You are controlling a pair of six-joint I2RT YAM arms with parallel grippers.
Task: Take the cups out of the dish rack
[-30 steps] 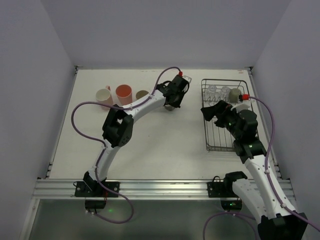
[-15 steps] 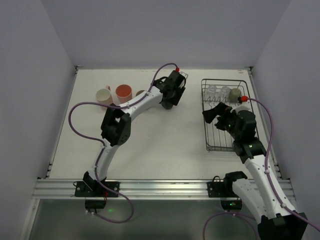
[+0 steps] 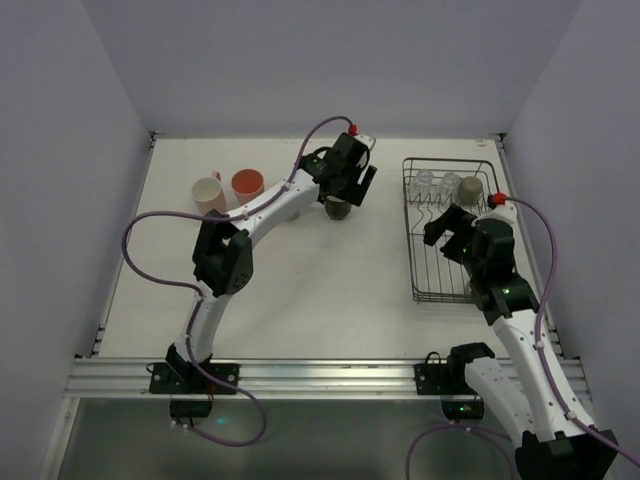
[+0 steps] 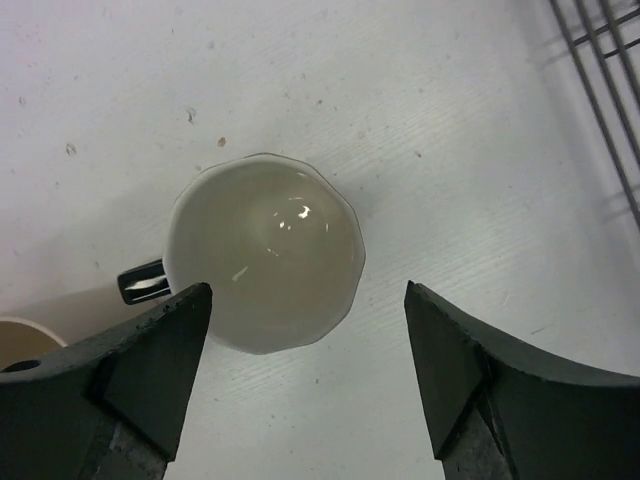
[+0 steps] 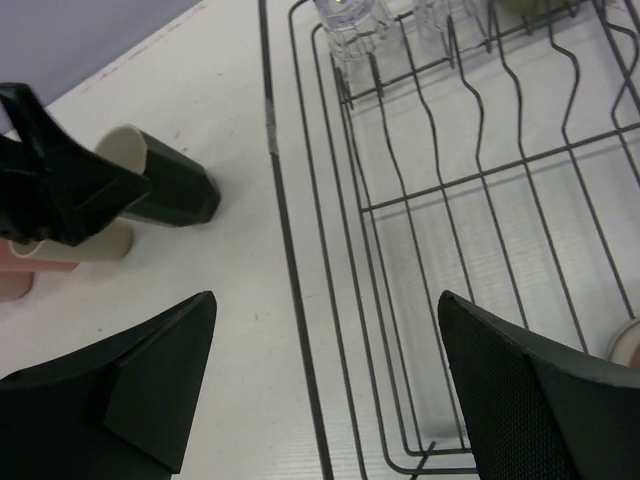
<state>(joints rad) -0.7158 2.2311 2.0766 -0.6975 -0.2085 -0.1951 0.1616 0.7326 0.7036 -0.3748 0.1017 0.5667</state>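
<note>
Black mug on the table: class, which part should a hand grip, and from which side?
Grip the black mug across its wall near the rim, coming straight down from above: it stands upright, mouth open upward. Its handle juts to one side, so the fingers should probably close on the two sides clear of it. The open left hand hangs above it.

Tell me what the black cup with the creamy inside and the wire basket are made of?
The mug looks like glazed ceramic: its cream inside is smooth and shiny, with small bright light spots. The dish rack looks like thin metal wire with a dark, dull coating, bent into wavy lines. Paint or plastic coating, I cannot tell.
</note>
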